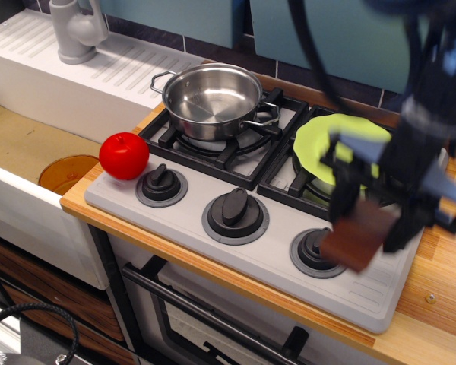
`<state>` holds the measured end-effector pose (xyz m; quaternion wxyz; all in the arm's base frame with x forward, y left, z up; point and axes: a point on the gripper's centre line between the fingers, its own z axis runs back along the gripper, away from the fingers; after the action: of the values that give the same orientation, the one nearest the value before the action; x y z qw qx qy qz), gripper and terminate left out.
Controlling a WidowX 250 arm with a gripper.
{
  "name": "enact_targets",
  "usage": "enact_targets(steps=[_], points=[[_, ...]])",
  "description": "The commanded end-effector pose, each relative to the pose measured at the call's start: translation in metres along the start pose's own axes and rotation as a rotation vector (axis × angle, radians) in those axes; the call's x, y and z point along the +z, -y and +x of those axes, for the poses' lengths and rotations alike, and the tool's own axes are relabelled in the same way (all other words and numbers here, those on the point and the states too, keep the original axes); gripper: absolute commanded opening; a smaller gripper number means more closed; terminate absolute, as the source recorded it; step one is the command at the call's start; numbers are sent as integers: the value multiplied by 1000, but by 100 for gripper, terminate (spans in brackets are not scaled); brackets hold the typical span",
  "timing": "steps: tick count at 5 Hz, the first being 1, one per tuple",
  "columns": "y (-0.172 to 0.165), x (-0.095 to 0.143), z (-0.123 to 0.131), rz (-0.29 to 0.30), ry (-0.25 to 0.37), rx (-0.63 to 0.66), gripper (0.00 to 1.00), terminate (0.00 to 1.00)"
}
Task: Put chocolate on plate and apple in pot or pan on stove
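My gripper (374, 219) is motion-blurred and shut on the reddish-brown chocolate (356, 238). It holds the block in the air above the stove's right knob (310, 251), just in front of the lime-green plate (324, 144). The plate lies on the right burner and my arm covers part of it. The steel pan (213, 96) sits empty on the left burner of the grey stove (190, 222). The red apple (124, 155) stands on the stove's front left corner, beside the left knob (161, 185).
A sink (23, 144) lies left of the stove with an orange-brown disc (67, 173) in it and a grey tap (76, 30) behind. The middle knob (235, 213) is on the front panel. Wooden counter (441, 281) runs to the right.
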<state>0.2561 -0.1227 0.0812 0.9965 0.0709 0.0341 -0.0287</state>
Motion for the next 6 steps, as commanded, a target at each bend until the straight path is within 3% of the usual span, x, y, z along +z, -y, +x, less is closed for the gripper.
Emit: enact_targets(steps=[1, 2, 4, 6], points=[[-39, 79, 27, 14, 16, -68, 0, 0], [-60, 82, 54, 14, 22, -108, 0, 0], [-68, 33, 101, -50, 100, -145, 0, 0], [-61, -9, 124, -91, 160, -151, 0, 0]])
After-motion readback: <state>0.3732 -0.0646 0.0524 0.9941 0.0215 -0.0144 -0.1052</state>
